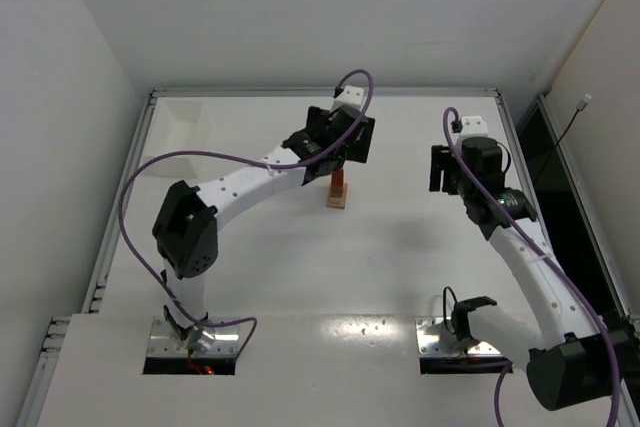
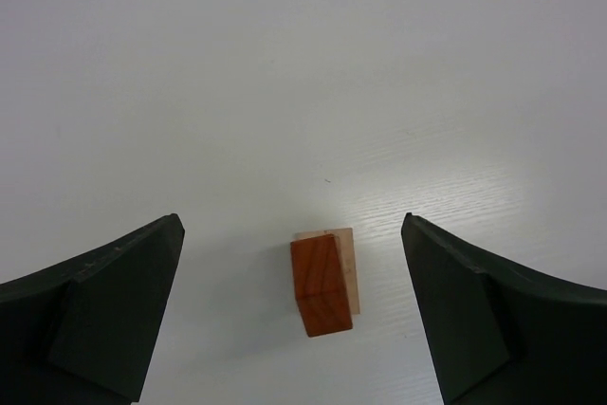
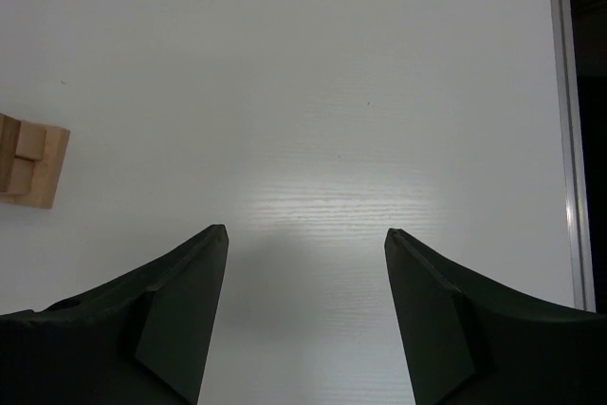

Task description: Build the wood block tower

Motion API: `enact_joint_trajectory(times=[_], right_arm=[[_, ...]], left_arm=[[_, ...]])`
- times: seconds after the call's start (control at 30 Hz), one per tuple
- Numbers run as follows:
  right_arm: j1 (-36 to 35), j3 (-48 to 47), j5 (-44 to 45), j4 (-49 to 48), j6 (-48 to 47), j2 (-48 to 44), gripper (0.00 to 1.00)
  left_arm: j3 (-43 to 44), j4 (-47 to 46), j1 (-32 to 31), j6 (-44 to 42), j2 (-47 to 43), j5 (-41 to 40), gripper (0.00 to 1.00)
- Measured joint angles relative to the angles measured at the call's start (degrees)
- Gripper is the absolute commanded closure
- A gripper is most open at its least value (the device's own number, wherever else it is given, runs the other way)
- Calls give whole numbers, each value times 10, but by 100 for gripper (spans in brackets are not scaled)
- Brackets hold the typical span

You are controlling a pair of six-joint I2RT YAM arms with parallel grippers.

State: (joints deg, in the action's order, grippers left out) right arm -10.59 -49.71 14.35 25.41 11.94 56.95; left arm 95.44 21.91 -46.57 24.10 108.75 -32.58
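Wide-open jaws of my left gripper are up in the air near the wood block tower on the bench without touching it. To the tower's right, the right gripper gapes empty too. I worry a crooked lift could clip the top and topple it.

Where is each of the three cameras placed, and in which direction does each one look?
Top external: fixed above and behind the bases, looking down at the table; shows the left arm, the right arm and the wood block tower.
Left wrist: on the left arm, looking down on the tower; the open left gripper flanks it only in the picture.
Right wrist: on the right arm, looking down at the table; open right gripper below, pale wooden blocks at the left edge.
Shared: top and left wrist show the tower.
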Motion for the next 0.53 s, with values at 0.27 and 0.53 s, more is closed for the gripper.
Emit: enact_joint_trajectory(times=[0.27, 0.53], right_arm=[[3, 0, -54, -41, -82, 75, 28], [16, -10, -103, -57, -109, 175, 27]], left_arm=[[-130, 11, 94, -46, -179, 13, 1], [-302, 41, 235, -40, -235, 34, 1]])
